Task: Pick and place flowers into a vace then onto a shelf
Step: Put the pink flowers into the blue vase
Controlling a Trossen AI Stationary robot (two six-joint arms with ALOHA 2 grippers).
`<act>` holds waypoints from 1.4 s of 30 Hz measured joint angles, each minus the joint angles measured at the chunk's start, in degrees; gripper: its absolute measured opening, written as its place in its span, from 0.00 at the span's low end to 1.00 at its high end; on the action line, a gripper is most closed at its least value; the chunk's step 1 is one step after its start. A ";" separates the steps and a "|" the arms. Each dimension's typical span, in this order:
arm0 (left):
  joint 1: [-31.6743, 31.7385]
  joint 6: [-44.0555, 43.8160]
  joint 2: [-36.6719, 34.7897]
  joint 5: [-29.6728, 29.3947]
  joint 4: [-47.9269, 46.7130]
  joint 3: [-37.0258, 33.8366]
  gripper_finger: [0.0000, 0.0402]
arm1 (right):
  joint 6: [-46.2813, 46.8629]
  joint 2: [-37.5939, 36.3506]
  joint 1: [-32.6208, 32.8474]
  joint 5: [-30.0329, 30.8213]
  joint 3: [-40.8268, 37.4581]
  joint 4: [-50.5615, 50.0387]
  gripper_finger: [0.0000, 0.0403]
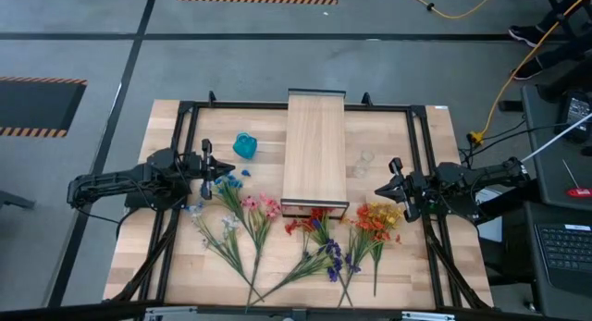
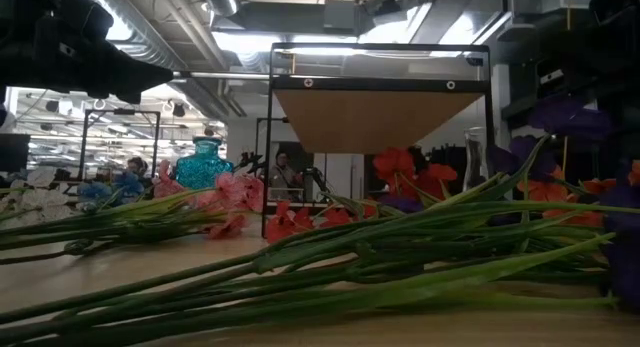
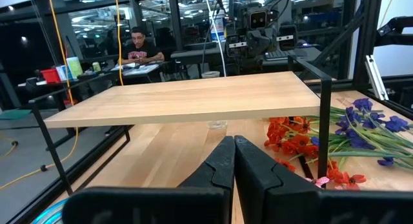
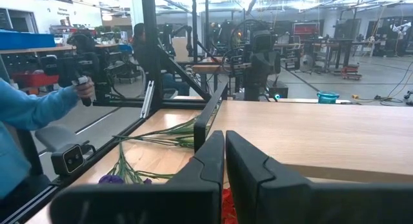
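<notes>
I see nothing done: flowers (image 1: 277,233) lie loose on the table; shelf (image 1: 315,150) bare (no vase filled); left gripper (image 1: 209,164) and right gripper (image 1: 388,184) both closed, empty.

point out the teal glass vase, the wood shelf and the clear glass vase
teal blue glass vase (image 1: 245,146), high view, middle of its body
light-wood plank shelf on a black metal frame (image 1: 315,150), high view, centre of the plank top
clear glass vase (image 1: 363,162), high view, its rim
</notes>
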 joint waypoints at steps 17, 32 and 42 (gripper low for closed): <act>-0.02 -0.15 0.01 -9.88 1.85 0.00 0.01 | -4.66 0.18 -0.13 6.14 0.00 -2.36 0.05; -0.02 -0.07 9.95 -11.97 7.33 3.97 0.00 | -4.46 0.39 -0.17 14.23 1.05 2.05 0.05; -0.02 -3.30 29.48 -11.92 1.08 17.10 0.01 | -3.85 7.95 -1.56 18.31 7.54 -0.60 0.02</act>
